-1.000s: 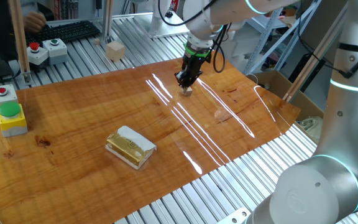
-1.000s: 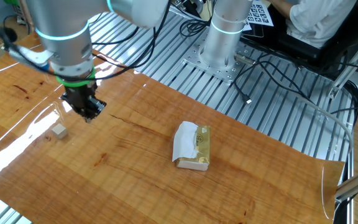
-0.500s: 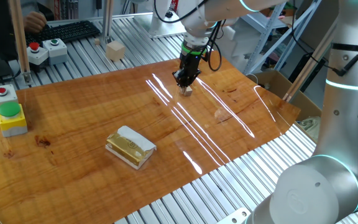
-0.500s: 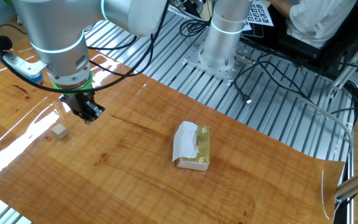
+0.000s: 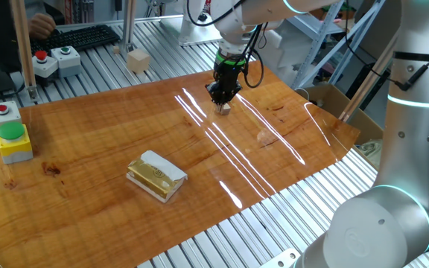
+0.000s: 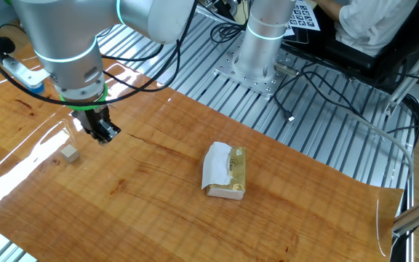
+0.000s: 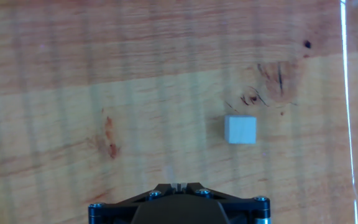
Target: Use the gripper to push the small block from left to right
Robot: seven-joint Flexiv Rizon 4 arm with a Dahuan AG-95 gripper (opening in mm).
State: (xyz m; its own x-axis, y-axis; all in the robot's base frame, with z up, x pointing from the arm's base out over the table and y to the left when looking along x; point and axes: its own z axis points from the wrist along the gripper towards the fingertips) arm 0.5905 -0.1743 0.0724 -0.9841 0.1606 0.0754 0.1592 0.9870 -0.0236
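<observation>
The small block (image 6: 68, 152) is sitting flat on the wooden table (image 6: 297, 196), toward the end away from the yellow packet (image 6: 226, 171), and nothing is touching it. In the hand view it is lying ahead of the fingertips and off to their right (image 7: 240, 130), with bare wood between it and the tool. The gripper (image 6: 102, 132) is hanging well above the tabletop near the block, apart from it; in one fixed view the fingers are almost covering the cube (image 5: 224, 108), so how high the tips are riding over the wood is hard to judge from there. The fingers are pressed together with no gap showing and nothing held between them, which suits a push with the closed tip. As far as I can judge, the push itself is not under way: the block is standing free, and the tool is not lined up squarely behind it. What seems left is nearly everything: bringing the tip down beside the block on its left, making contact, then sliding it rightward across the wood. The packet is lying well apart from both and looks unlikely to interfere.
</observation>
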